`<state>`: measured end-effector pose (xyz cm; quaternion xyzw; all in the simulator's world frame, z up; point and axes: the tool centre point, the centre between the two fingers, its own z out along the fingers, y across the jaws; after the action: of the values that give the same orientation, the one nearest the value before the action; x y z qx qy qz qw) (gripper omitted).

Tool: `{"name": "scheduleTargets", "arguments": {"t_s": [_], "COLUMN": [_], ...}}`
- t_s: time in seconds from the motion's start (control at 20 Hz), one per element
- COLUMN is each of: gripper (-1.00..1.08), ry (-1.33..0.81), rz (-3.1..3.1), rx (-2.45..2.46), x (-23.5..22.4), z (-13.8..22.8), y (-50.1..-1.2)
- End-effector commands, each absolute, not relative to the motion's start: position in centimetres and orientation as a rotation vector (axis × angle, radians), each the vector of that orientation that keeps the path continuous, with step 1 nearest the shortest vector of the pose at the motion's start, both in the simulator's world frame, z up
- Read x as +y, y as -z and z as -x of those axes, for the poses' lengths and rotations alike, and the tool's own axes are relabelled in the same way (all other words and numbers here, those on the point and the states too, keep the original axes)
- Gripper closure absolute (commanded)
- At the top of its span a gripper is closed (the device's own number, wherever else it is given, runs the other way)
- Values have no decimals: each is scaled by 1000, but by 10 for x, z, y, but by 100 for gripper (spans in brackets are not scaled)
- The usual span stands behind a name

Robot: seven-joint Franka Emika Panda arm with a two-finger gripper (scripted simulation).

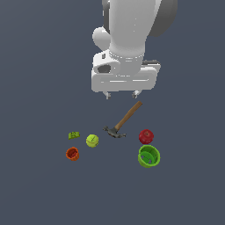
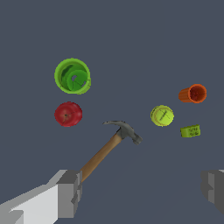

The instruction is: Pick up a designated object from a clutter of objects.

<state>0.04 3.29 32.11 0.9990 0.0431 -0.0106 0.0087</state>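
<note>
Our gripper [image 1: 121,94] hangs released and empty, jaws spread wide, high above the hammer [image 1: 123,122] handle. Risk as we see it: dropping straight down hits the hammer, or we drift to the tennis ball [image 1: 92,140] w/ a sloppy approach. The orange cup [image 1: 72,154] stands upright just beyond that ball from the hammer head, well apart from the gripper.
</note>
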Motion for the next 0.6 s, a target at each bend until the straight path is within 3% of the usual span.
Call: {"name": "scheduleTargets", "arguments": {"t_s": [0.0,0.55], "gripper": [-92,-92], "ry": [34,29], "rz": [-3123,-3145], "rx": [129,54], "x": [30,-6], "z": [-3,-41], "y": [-318,-282]}}
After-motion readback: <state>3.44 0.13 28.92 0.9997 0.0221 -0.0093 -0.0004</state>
